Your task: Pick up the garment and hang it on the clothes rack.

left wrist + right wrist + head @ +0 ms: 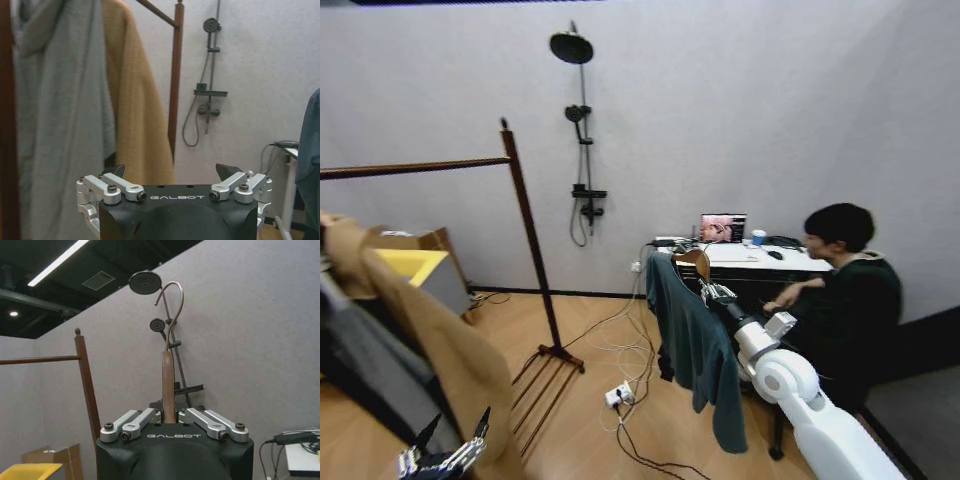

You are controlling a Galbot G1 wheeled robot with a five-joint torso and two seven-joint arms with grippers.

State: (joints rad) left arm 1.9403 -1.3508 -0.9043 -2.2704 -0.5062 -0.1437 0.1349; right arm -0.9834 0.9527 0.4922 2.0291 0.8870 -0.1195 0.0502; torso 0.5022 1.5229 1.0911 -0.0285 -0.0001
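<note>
Right claw (169,416), marked GALBOT, clamped on garment (698,345) hanger; left claw (170,172) spread wide, holding nothing.

A black shower stand (582,130) with a round head stands against the grey wall. A long tan coat (430,330) and a grey hooded sweatshirt (60,115) hang side by side. A yellow bin (412,262) sits in front of a cardboard box (435,243). White cables and a power strip (618,394) lie on the wooden floor. An open laptop (723,229) and a blue cup (758,237) rest on a white desk (740,256).
</note>
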